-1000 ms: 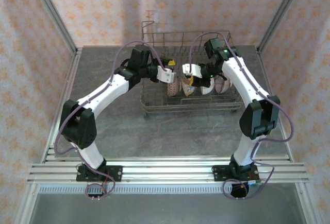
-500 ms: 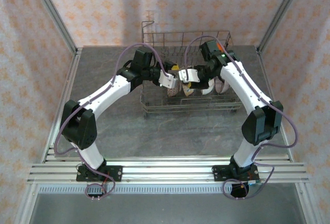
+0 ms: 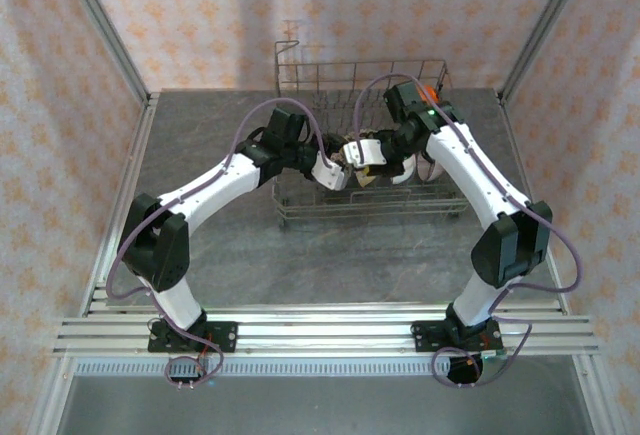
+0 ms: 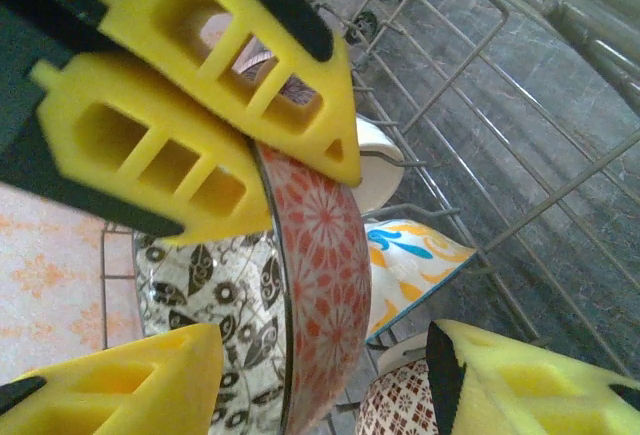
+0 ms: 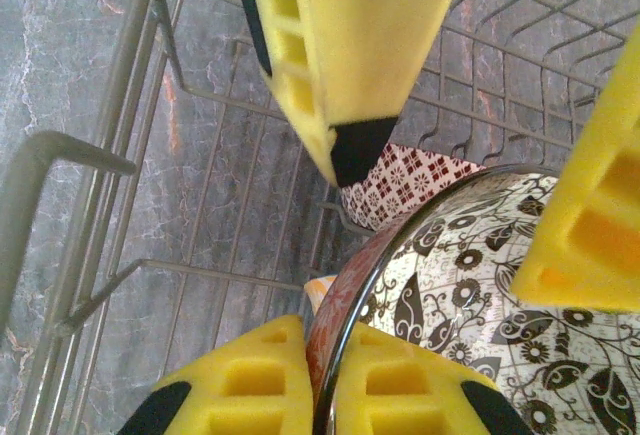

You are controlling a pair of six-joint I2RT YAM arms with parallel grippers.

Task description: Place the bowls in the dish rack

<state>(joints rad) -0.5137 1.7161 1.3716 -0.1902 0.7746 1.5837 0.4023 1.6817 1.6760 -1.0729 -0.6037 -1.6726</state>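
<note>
A bowl (image 4: 320,255), red floral outside and black leaf print inside, hangs on edge over the dish rack (image 3: 300,65). My right gripper (image 5: 322,340) is shut on its rim, and its fingers (image 4: 180,145) come in from above in the left wrist view. My left gripper (image 4: 325,355) is open and straddles the same bowl; one pad lies against the printed inside and the other stands apart from the outside. In the top view both grippers, left (image 3: 335,170) and right (image 3: 362,153), meet above the rack's middle. An orange-and-blue bowl (image 4: 410,255), a white bowl (image 4: 375,170) and a mauve patterned bowl (image 5: 400,185) stand in the rack below.
The rack's wire floor, upright tines and tall side rails (image 5: 60,155) close in around both grippers. The white and mauve bowls (image 3: 420,169) stand on edge toward the rack's right end. Grey stone-look table (image 3: 200,245) lies open in front of and left of the rack.
The right gripper has held the bowl nearly in place, and the left gripper has moved right and down, so its open jaws now stand around the bowl.
</note>
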